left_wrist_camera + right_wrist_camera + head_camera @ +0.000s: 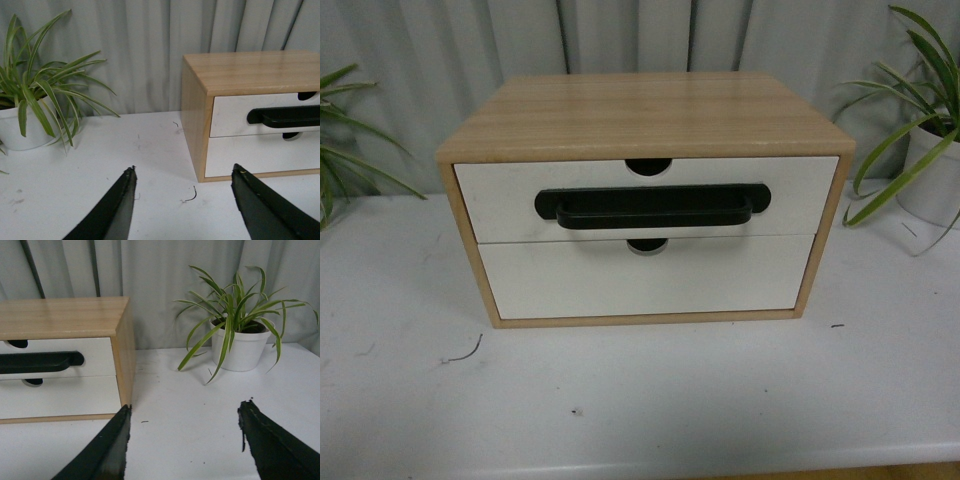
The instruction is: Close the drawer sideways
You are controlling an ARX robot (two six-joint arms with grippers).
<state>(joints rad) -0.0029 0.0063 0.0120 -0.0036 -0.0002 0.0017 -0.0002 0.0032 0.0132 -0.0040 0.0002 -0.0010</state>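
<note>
A potted plant [239,342] in a white pot stood on the white table [640,400] to the right of the wooden cabinet [645,115], and another potted plant [30,107] stood well off to its left. A thin dark curl of debris [465,353] lay on the tabletop near the cabinet's front left corner. Nothing stood in front of the drawer fronts. The drawer [500,200] with the long black bar handle [652,206] was the upper of two, its white front sitting flush in the cabinet, so its inside could not be seen. The plain lower drawer [645,280] was likewise shut. The left gripper [182,192] hung above the table with its jaws spread wide and empty. The right gripper [184,427] was equally wide and held nothing.
</note>
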